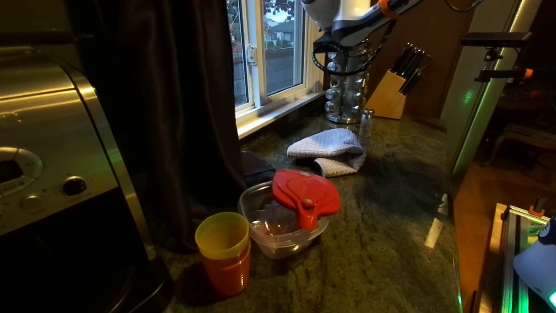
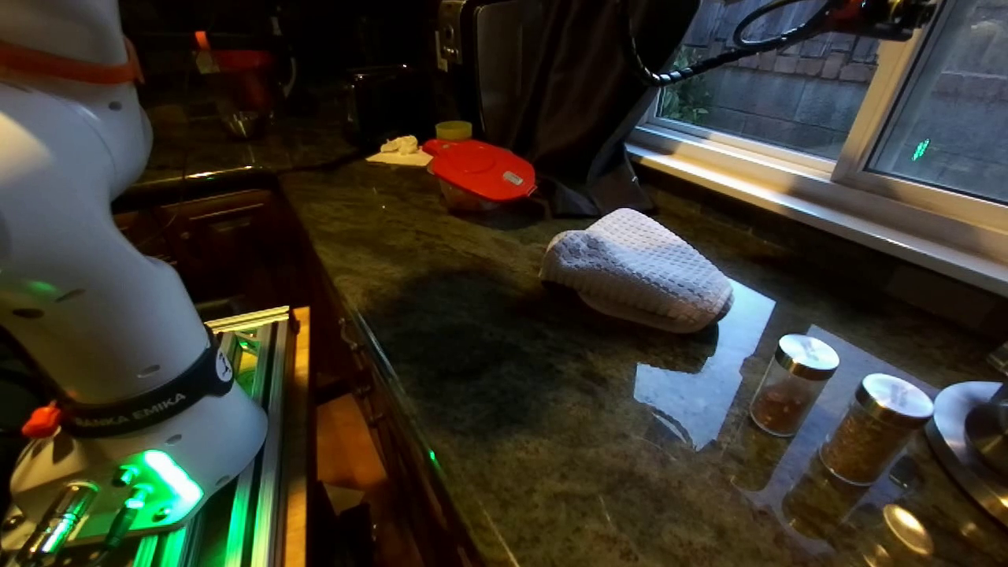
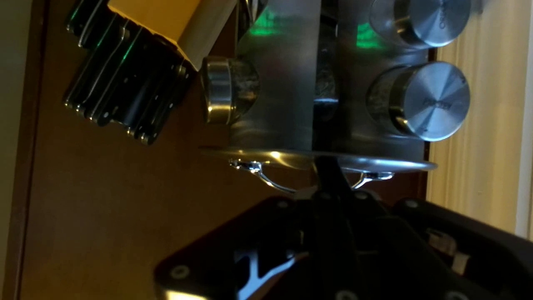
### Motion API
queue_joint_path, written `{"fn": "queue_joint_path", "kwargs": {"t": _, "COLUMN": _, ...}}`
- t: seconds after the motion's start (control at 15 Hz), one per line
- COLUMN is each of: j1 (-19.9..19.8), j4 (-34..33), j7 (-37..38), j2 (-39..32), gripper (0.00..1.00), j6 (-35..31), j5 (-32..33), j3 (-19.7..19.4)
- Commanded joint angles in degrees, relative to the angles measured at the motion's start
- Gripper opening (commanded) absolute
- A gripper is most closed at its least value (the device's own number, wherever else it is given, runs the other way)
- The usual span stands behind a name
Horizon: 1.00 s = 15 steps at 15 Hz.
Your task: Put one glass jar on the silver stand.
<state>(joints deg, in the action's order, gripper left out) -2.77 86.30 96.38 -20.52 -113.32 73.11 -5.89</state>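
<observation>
Just beside the silver stand (image 3: 279,110), see the knife block (image 1: 385,94); near the stand's top, note the gripper (image 3: 328,166), clenched, apparently on nothing. Off the stand, beside its base, find one glass jar (image 2: 794,386) and, closer in, a second jar (image 2: 876,429), upright; within its tiers, see lidded jars (image 3: 433,101); judge the placing as probably left to do, though unable to tell whether to count any there.

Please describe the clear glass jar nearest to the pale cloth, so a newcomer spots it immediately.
On the dark stone countertop, look between the folded pale textured cloth and the tall silver metal stand. Pick the clear cylindrical glass jar nearer the cloth; it looks redder inside than the matching jar nearer the stand.
</observation>
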Motion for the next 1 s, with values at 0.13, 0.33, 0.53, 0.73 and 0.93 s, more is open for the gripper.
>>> {"fn": "queue_joint_path", "kwargs": {"t": 0.13, "j1": -0.8, "j4": 0.8, "j7": -2.8, "j2": 0.2, "gripper": 0.00, "j6": 0.7, "j5": 1.0, "j3": -0.8}}
{"fn": "queue_joint_path", "kwargs": {"t": 0.33, "j1": -1.6, "j4": 0.9, "j7": -5.6, "j2": 0.4, "gripper": 0.00, "j6": 0.1, "j5": 0.6, "j3": -1.1}}
{"fn": "queue_joint_path", "kwargs": {"t": 0.53, "j1": -2.4, "j4": 1.3, "j7": -8.8, "j2": 0.6, "gripper": 0.00, "j6": -0.4, "j5": 0.1, "j3": -1.1}}
{"fn": "queue_joint_path", "kwargs": {"t": 0.73, "j1": -3.0, "j4": 1.4, "j7": -11.1, "j2": 0.5, "gripper": 0.00, "j6": -0.4, "j5": 0.0, "j3": -1.4}}
{"fn": "queue_joint_path", "kwargs": {"t": 0.93, "j1": -3.7, "j4": 1.2, "j7": -12.3, "j2": 0.5, "gripper": 0.00, "j6": -0.7, "j5": -0.1, "j3": -1.6}}
